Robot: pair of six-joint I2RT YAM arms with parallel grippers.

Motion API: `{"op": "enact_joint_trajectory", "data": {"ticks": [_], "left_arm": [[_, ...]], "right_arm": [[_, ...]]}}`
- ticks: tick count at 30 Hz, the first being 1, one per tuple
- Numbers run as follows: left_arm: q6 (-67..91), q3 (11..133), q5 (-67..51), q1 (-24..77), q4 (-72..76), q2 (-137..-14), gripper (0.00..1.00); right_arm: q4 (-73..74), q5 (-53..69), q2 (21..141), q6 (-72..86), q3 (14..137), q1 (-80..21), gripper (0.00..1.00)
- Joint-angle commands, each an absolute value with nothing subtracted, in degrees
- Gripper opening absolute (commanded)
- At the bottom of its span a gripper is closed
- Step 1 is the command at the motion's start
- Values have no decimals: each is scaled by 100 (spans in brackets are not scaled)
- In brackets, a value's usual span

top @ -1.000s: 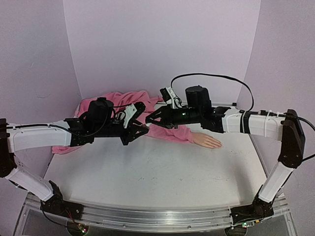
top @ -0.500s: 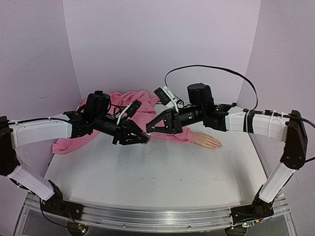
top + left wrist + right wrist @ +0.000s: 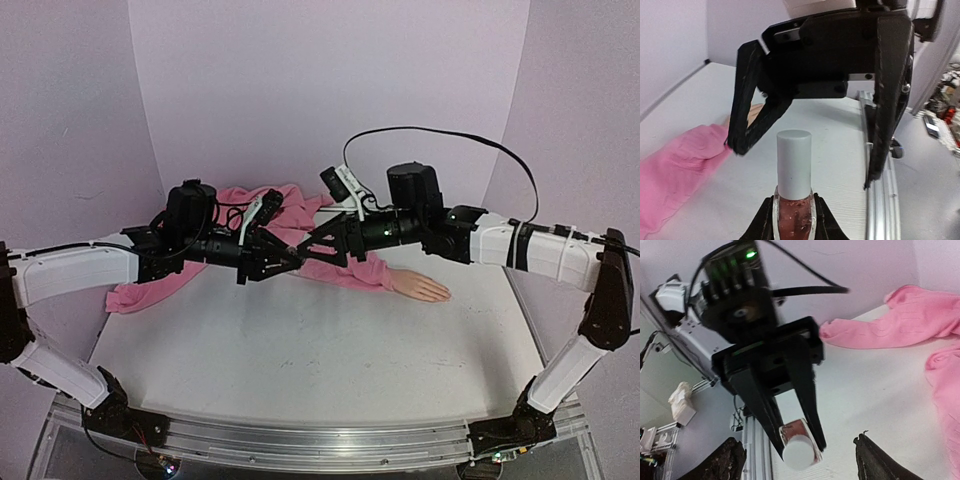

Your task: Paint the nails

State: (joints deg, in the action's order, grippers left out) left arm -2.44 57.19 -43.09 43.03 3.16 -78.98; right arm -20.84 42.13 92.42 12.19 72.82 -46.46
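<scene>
Nails (image 3: 438, 294) are touched by nothing. A bottle (image 3: 793, 219) is clamped by the left gripper (image 3: 800, 440); the right gripper (image 3: 305, 251) is spread around its cap (image 3: 793, 162).

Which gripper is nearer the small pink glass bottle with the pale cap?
Left. The left gripper holds the pink glass bottle by its body; the right gripper faces it, jaws open either side of the pale cap, not gripping.

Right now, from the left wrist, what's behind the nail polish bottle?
Behind the nail polish bottle: the right gripper, jaws open flanking its cap, then the pink sleeve. The mannequin hand is mostly covered, nails unseen.
</scene>
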Motion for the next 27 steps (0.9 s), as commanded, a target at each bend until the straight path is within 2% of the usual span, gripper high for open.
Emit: {"op": "enact_joint_trajectory", "data": {"ticks": [1,6,8,10,11,19,21,27], "left_arm": [[-1026,5510,-1818,4597,678,-7471,0],[-1244,5427,-1154,4842,677,-7413,0],[-1264,5446,-1054,4872,677,-7446,0],[-1285,5463,-1027,4901,677,-7466,0],[-1308,5461,-1005,4916,677,-7467,0],[-1302,5430,-786,4948,677,-7435,0],[-1313,5424,-808,4948,683,-7429,0],[-1302,5439,-871,4949,683,-7431,0]], "right_arm": [[-2055,2601,8943,2337,7406,-4509,80],[-2108,2925,9312,3150,7723,-4524,78],[-2114,3024,9482,3299,7864,-4526,69],[-2251,3176,9569,3382,7934,-4534,53],[-2279,3229,9605,3410,7962,-4554,49],[-2320,3410,9862,3448,8085,-4663,52],[-2318,3418,9897,3429,8088,-4667,50],[-2338,3494,9987,3372,8140,-4678,26]]}}
